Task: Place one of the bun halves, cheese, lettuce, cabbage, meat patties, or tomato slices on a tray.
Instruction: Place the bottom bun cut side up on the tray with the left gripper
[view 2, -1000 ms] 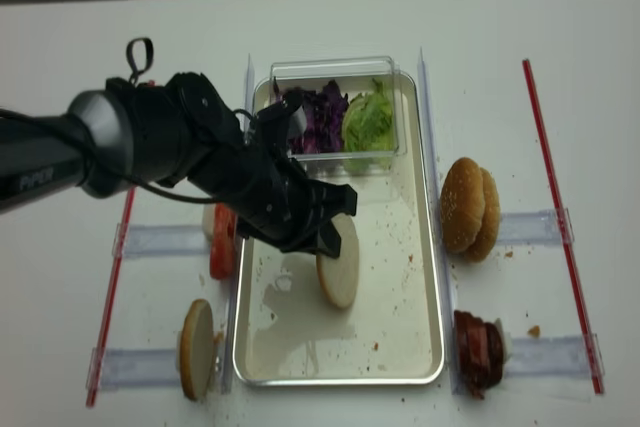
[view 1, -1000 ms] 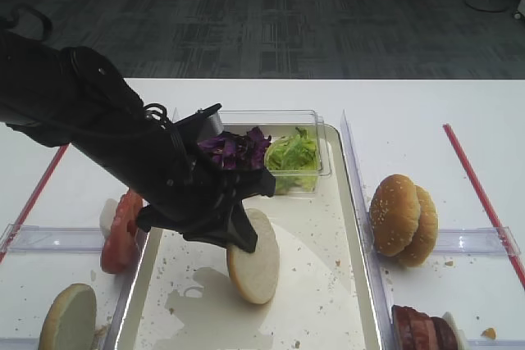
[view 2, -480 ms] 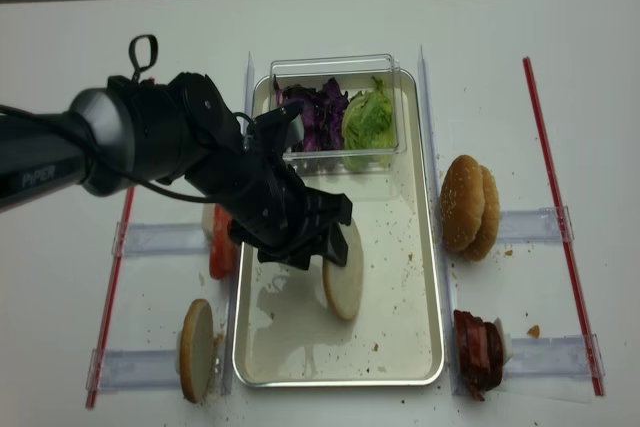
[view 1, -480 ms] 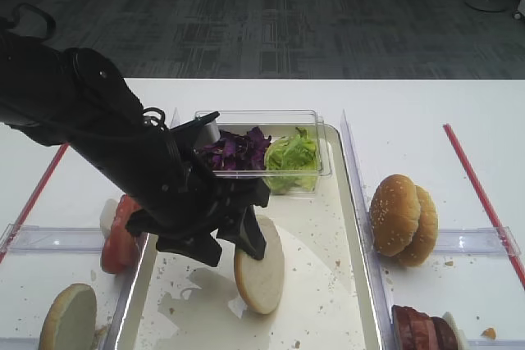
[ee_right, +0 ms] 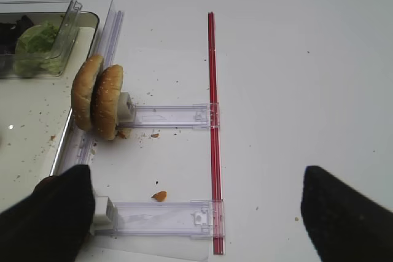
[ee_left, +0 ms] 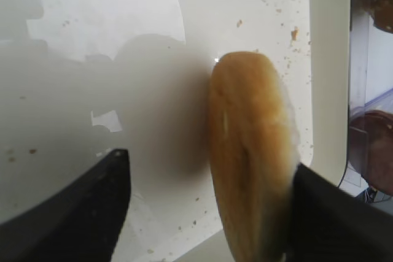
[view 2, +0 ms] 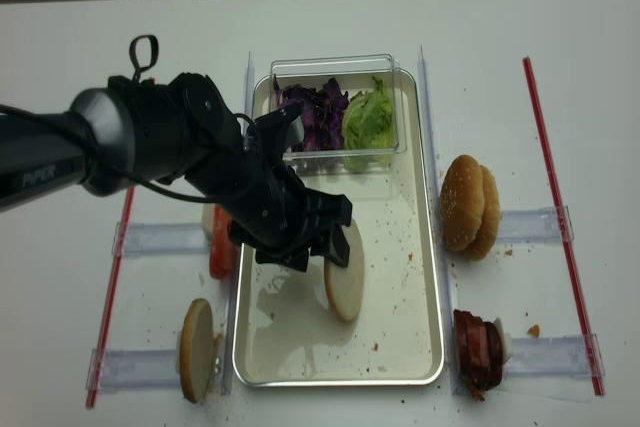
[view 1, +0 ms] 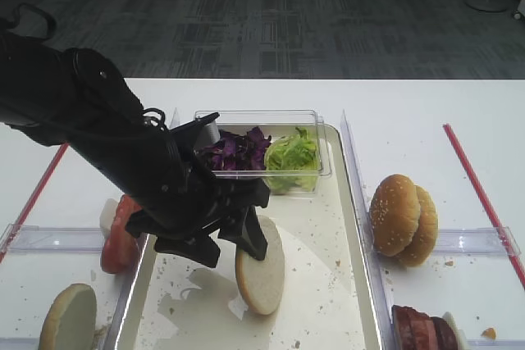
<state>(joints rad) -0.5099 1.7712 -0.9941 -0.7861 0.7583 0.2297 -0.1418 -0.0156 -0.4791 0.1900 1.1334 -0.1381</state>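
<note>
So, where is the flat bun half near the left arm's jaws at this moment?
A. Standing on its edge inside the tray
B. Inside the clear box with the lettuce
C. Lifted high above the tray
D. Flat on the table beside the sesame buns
A: the bun half stands on edge on the tray floor, between the left arm's parted jaws.

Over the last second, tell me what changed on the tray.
The left pincer opened and let go of the bun half, which slid slightly toward the tray's near end and stands on edge there, leaning against one finger. Lettuce, cabbage, tomato slices, meat patties and sesame buns stayed put.
</note>
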